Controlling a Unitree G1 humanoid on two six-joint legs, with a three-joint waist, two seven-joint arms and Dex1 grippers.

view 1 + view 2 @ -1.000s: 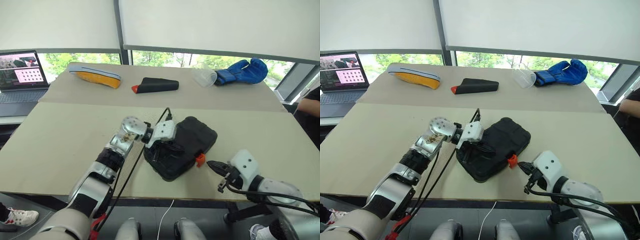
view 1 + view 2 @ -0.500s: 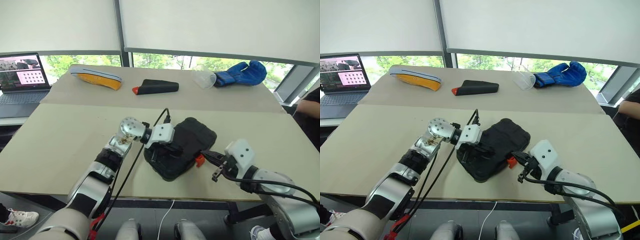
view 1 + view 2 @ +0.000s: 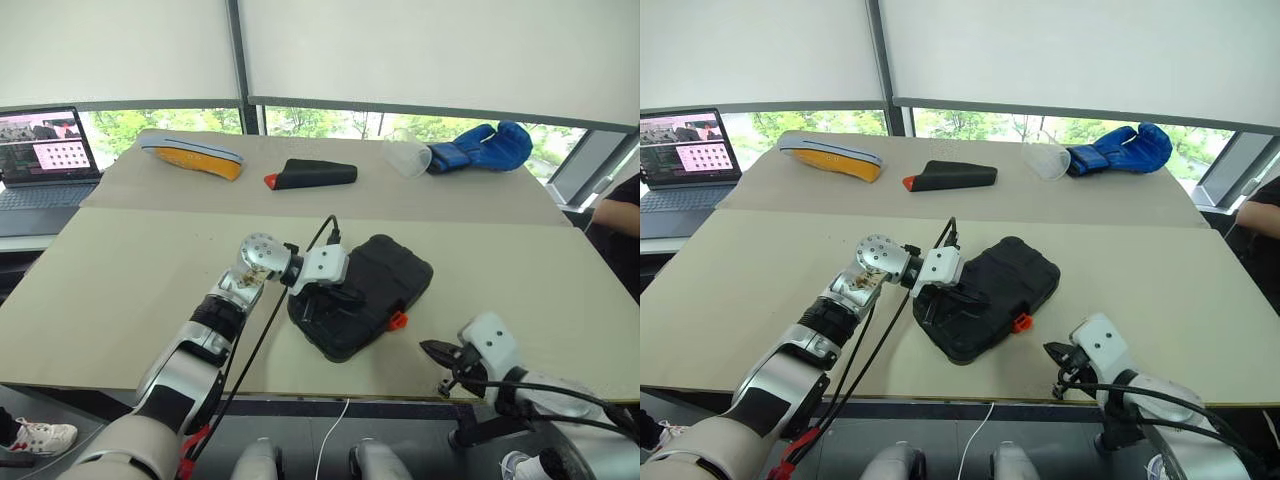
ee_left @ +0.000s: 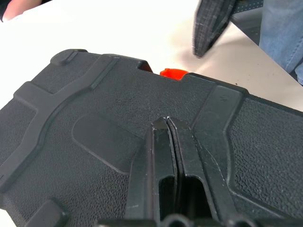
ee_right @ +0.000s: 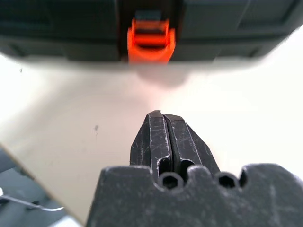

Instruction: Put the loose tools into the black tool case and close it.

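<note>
The closed black tool case (image 3: 362,295) is steadied under the left gripper (image 4: 166,124), fingers pressed together; the right gripper (image 5: 163,120), likewise pressed together, faces the orange latch (image 5: 151,39).

I see the black tool case (image 4: 94,118) as matt, pebble-textured plastic with a smooth glossy orange latch (image 5: 151,40). The table (image 3: 130,290) looks matt beige, and my gripper fingers (image 5: 163,142) show scuffed black plastic.

The closed black tool case (image 3: 362,295) hides its contents.
</note>
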